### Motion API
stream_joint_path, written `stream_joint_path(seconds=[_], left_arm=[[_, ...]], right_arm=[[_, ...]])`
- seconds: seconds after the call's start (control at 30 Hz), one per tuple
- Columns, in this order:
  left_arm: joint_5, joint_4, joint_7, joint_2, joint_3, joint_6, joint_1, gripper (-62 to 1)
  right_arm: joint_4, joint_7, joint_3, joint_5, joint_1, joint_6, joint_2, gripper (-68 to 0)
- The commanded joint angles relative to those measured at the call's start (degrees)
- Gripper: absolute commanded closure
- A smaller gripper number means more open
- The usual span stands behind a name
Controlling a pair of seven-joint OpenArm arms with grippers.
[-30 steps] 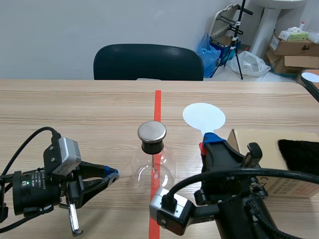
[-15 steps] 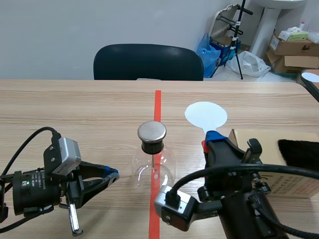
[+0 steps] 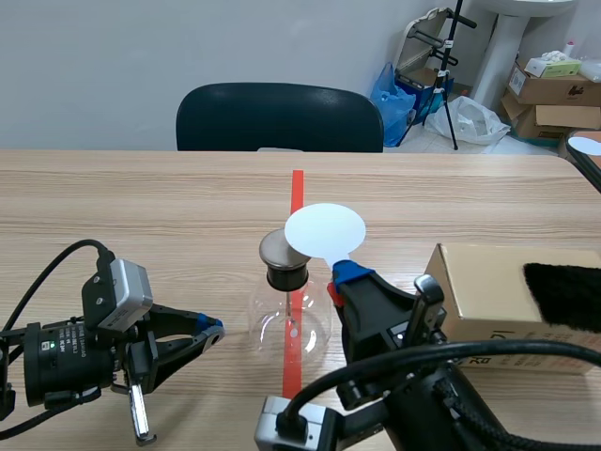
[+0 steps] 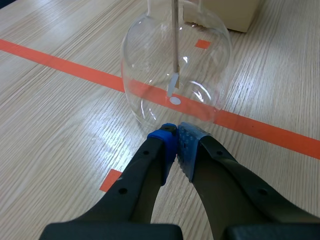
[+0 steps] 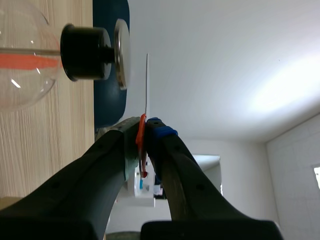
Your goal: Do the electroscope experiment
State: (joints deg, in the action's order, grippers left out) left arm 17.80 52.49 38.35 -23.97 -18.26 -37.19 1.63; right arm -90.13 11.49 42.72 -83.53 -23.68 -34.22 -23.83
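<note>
The left hand (image 3: 212, 326) lies low over the worktop (image 3: 141, 207) at the left, its two fingers pressed together with nothing between them. In the left wrist view the blue pads (image 4: 169, 137) meet right ahead of the round belly of the glass flask (image 4: 150, 60), close to the glass but short of it. Inside the flask a thin metal rod (image 4: 175, 35) hangs straight down, with a small pale strip (image 4: 173, 84) at its lower end.

The flask (image 3: 289, 318) stands upright on the orange-red tape line at the middle of the worktop. A black stopper (image 3: 286, 276) plugs its neck, and a flat round metal cap (image 3: 280, 248) sits on top.

The right hand (image 3: 346, 274) comes in from the right and is clamped on the red handle (image 5: 142, 145) of a white disc (image 3: 325, 229). The disc is held flat just beside the metal cap and a little higher. From the right wrist view its thin edge (image 5: 147, 82) stands near the cap's face (image 5: 121, 54) with a narrow gap between them.

Further right a cardboard box (image 3: 488, 291) rests on the worktop with a black fuzzy cloth (image 3: 563, 293) on it. A dark chair (image 3: 279, 117) stands behind the worktop.
</note>
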Motion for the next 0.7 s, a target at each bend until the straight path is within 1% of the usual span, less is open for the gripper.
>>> stream_joint_path(seconds=[0.0,0.23,0.67], left_arm=[[-0.8,1.0,0.8,0.1,0.0,0.0,0.4,-3.2],[-0.8,1.0,0.8,0.1,0.0,0.0,0.4,-3.2],[-0.8,1.0,0.8,0.1,0.0,0.0,0.4,-3.2]], right_arm=[[-0.8,-1.2,-0.3,-0.2,0.8,-0.6,-0.5,-1.0],[-0.8,-6.8,-0.3,-0.2,0.8,-0.6,-0.5,-1.0],[-0.8,-7.2,-0.3,-0.2,0.8,-0.6,-0.5,-1.0]])
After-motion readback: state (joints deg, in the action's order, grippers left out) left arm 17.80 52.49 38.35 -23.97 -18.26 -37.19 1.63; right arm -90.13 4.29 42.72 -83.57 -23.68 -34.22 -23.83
